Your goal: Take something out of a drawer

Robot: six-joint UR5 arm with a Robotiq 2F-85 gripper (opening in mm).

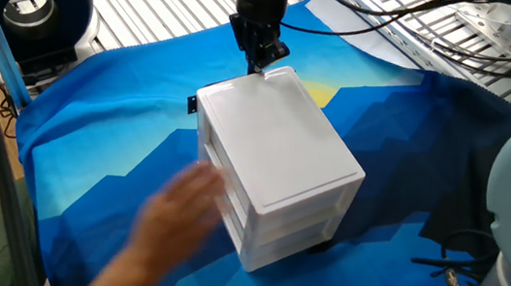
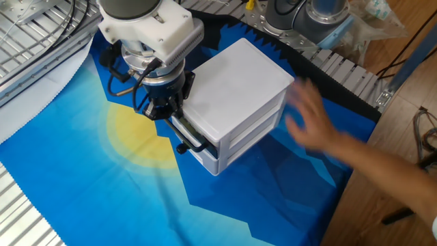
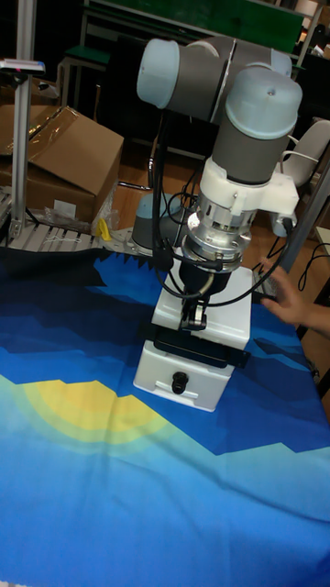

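A white drawer unit [image 1: 278, 156] [image 2: 235, 78] stands on the blue cloth. The drawer [image 3: 197, 353] [image 2: 194, 140], its upper tray, is pulled out a little, showing a dark gap at the front. My gripper [image 3: 192, 319] [image 1: 264, 58] [image 2: 162, 113] points straight down at that front edge, its black fingers close together at the gap. What lies between the fingertips does not show. The something, a wooden cube, is out of view.
A person's hand [image 1: 177, 221] [image 2: 314, 116] [image 3: 293, 298] reaches toward the unit's side, away from me. The lower drawer's black knob [image 3: 180, 381] faces forward. A black round device [image 1: 28, 3] sits at the table's far corner, and loose cables [image 1: 454, 275] lie beside the cloth.
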